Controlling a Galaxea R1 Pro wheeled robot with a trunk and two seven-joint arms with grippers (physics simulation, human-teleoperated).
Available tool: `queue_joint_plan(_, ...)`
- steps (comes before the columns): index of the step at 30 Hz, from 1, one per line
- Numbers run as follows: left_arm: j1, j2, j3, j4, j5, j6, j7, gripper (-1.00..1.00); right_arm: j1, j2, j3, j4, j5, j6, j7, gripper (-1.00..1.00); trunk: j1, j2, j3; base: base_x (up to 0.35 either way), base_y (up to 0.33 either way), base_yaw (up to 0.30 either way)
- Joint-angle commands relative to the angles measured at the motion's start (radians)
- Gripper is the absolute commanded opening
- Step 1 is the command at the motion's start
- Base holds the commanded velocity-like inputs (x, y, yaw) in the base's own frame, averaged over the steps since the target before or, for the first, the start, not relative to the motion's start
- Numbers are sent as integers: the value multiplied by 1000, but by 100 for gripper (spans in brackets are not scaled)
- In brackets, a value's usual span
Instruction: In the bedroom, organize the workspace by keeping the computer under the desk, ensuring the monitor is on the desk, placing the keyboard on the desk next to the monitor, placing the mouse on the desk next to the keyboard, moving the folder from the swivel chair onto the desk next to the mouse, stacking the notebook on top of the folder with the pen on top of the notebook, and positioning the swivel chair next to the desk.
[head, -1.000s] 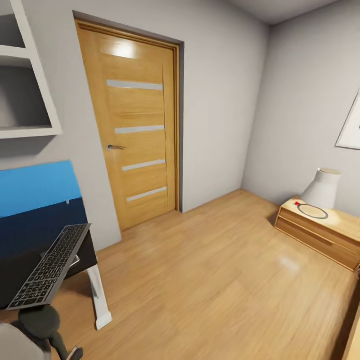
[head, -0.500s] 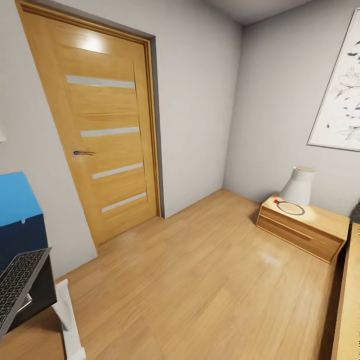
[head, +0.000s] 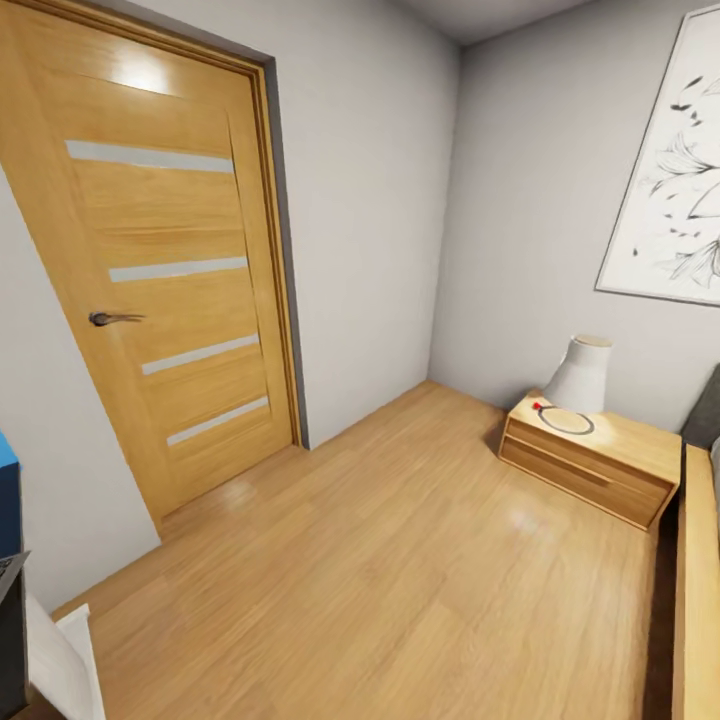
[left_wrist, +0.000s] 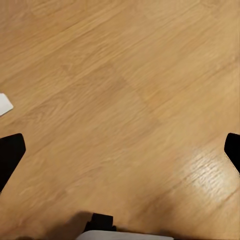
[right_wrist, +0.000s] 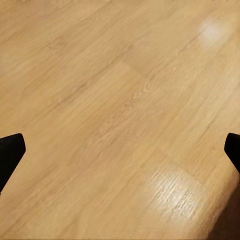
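Note:
At the lower left edge of the head view I see only the end of the desk: a dark corner with its white leg. A thin grey corner of the keyboard pokes over it. The other things of the task are out of view. My left gripper hangs open over bare wooden floor, its black fingertips far apart. My right gripper is also open over the floor, holding nothing.
A closed wooden door fills the left wall. A low wooden nightstand with a white lamp stands at the far right corner, under a framed picture. A bed edge runs along the right. Wooden floor lies between.
The whole head view has swung to the right: desk, keyboard and blue panel have slid almost off the left edge, while the nightstand, picture and bed edge have come further in.

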Motion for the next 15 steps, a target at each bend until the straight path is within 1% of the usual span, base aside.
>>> queue_joint_plan(1,0,0,1,0,2,-2,1,100,-1,0,-2,1,1,-3,-1,100,1,-1,-1,322,0,-3)
queue_joint_plan(15,0,0,1,0,2,-2,1,100,-1,0,-2,0,1,-3,-1,100,1,-1,-1,322,0,0)
